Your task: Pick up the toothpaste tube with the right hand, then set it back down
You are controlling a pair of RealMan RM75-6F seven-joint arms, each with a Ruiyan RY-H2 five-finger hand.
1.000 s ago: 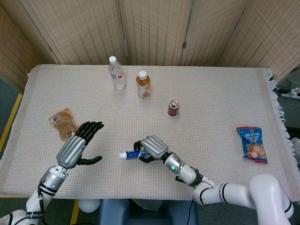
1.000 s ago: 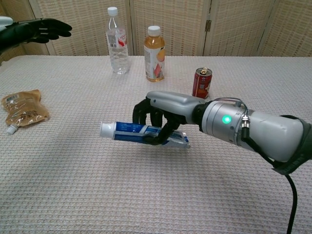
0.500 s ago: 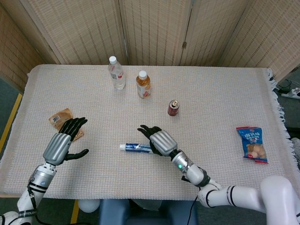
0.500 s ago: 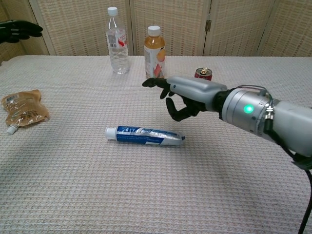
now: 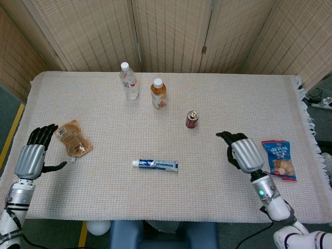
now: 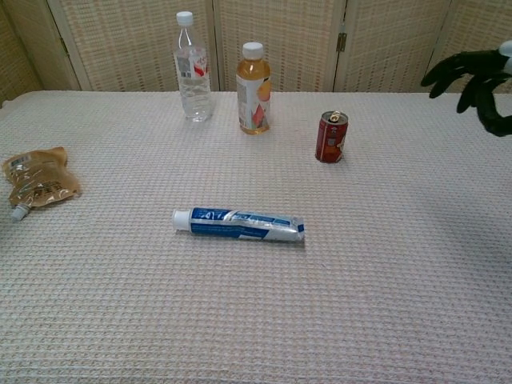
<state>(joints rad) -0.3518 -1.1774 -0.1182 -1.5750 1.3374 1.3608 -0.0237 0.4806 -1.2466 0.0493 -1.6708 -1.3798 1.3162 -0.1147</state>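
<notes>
The toothpaste tube (image 5: 155,165) is lying flat on the worktop (image 5: 223,93), near of the red can (image 5: 192,119); the right hand (image 5: 244,153) is hovering well apart, fingers spread and empty, the task apparently complete.
</notes>
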